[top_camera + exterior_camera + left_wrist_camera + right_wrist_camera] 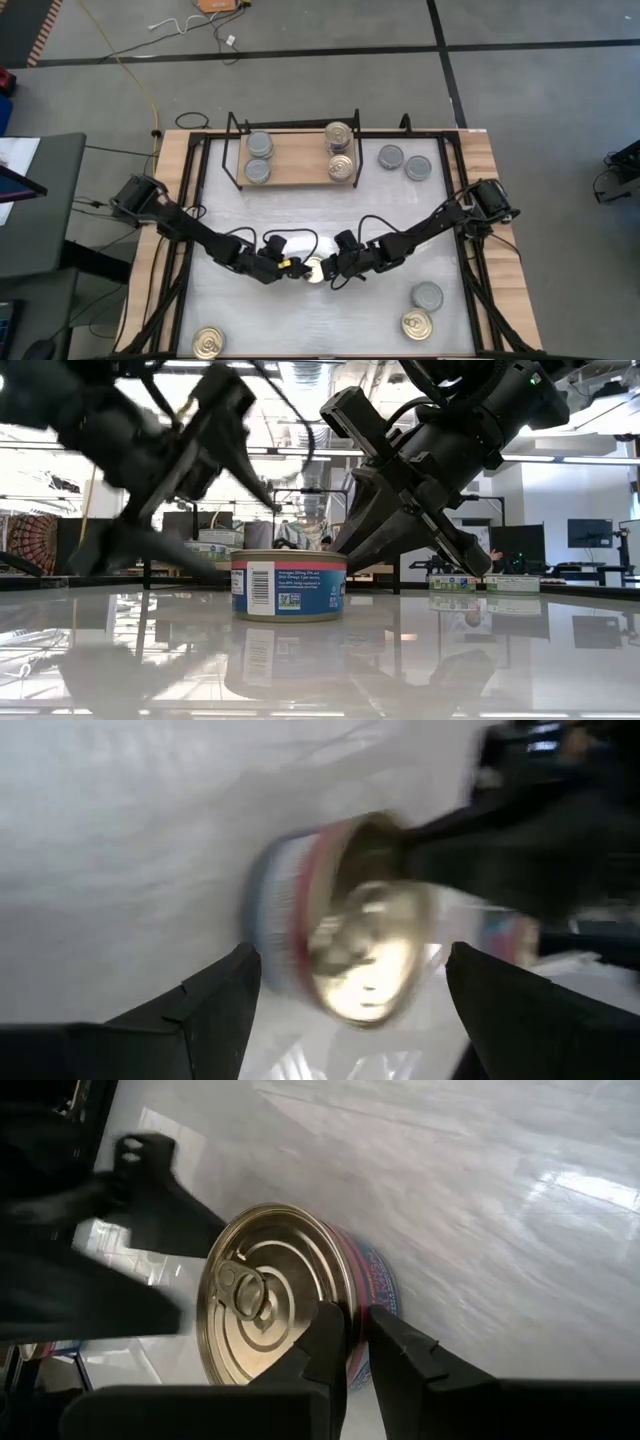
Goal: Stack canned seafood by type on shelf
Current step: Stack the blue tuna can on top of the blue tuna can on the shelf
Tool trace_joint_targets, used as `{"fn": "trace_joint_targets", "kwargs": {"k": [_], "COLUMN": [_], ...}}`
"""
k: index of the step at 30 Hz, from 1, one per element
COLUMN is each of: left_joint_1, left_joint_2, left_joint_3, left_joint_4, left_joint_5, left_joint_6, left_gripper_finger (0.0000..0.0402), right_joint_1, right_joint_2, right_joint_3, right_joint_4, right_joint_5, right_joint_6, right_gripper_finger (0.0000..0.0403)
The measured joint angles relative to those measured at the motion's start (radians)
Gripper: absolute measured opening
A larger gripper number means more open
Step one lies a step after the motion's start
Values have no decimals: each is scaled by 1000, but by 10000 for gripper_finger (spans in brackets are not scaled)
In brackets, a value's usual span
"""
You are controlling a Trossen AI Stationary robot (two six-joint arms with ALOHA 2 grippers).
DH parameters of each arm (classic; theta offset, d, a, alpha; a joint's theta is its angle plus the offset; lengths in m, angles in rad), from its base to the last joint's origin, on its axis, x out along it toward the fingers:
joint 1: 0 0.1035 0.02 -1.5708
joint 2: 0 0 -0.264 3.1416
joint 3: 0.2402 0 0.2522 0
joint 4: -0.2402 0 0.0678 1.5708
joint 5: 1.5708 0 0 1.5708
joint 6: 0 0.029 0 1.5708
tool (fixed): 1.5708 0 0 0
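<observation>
White tabletop [300, 330] holds a gold-topped can [275, 1295] mid-table; the right gripper [358, 1342] pinches its rim, the left gripper [345, 990] is spread. That thin grip could slip.

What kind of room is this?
Probably a robotics lab or workshop: a white table stands on bare grey floor with loose cables, and desks with monitors fill the background.

Between your two black grippers: can [275, 1295] has gold top with concentric rings, white label with blue and red bands. Beyond them, pale wood shelf [295, 168], black wire frame, grey-topped tins [259, 145].
</observation>
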Motion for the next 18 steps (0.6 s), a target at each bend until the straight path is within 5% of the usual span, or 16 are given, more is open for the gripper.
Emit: {"fn": "trace_joint_targets", "kwargs": {"k": [18], "left_joint_1": [-15], "left_joint_2": [77], "left_joint_3": [59], "left_joint_4": [-1], "left_joint_5": [5], "left_joint_6": [-57], "left_gripper_finger": [298], "right_joint_1": [6], "right_joint_2": [0], "right_joint_3": [0], "right_joint_4": [-3], "right_joint_5": [-4], "right_joint_6": [11], "right_gripper_finger": [59]}}
